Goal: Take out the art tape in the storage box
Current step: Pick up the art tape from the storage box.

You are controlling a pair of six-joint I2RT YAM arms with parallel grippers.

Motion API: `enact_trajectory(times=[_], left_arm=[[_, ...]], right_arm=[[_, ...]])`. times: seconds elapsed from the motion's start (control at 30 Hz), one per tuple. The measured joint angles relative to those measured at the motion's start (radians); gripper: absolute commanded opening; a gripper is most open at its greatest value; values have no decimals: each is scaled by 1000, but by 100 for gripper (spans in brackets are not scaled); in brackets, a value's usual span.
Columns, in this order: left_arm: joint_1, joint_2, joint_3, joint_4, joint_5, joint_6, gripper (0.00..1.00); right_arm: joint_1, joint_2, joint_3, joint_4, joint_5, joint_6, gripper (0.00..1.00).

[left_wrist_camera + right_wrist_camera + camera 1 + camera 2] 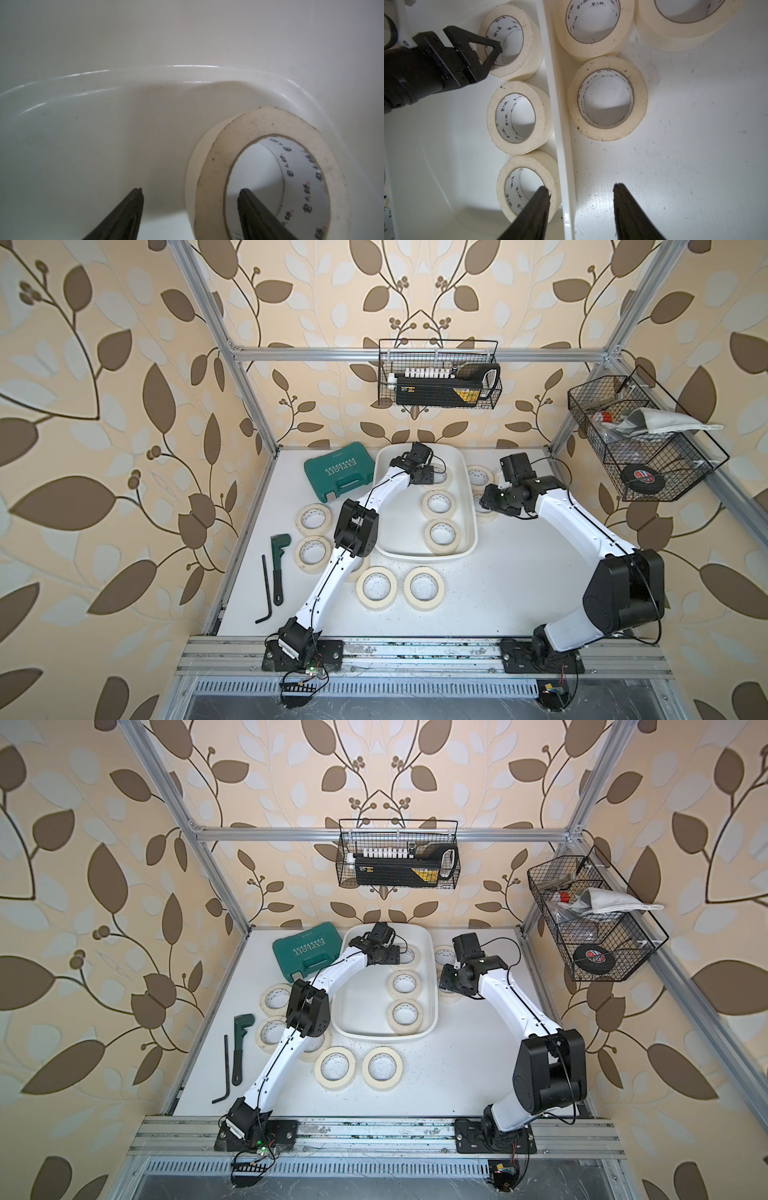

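The white storage box (415,558) (374,1036) holds three cream art tape rolls in a row along its right side: far (508,40), middle (438,504) (517,117) and near (444,536) (527,187). My left gripper (432,475) (191,190) is down at the far roll (259,166). It is open, one finger inside the core, the other outside, the roll's wall between them untouched. My right gripper (488,499) (581,188) hangs open over the box's right rim (556,104), holding nothing.
More tape rolls lie on the table: three right of the box (480,477) (607,99), several left and in front (315,517) (377,585) (424,587). A green tool case (338,475), wrench (279,564) and hex key (266,593) lie left. Wire baskets (438,375) (648,443) hang on the frame.
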Motion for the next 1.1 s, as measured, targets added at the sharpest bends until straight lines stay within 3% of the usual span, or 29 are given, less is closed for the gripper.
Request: enact_trajectory(times=[0.23, 0.37, 0.43, 0.8, 1.1], left_arm=[[0, 0, 3, 11, 0, -4, 43], [-1, -1, 1, 21, -6, 0, 22], [0, -18, -28, 33, -12, 13, 16], [9, -156, -168, -51, -112, 75, 4], [-5, -406, -256, -174, -167, 157, 1]], right_arm=[[0, 0, -14, 3, 0, 4, 51], [0, -2, -14, 2, 0, 6, 52], [0, -8, -14, 0, 0, 6, 52], [0, -69, -14, -17, -5, 6, 51], [2, -124, 4, -30, -50, 21, 51]])
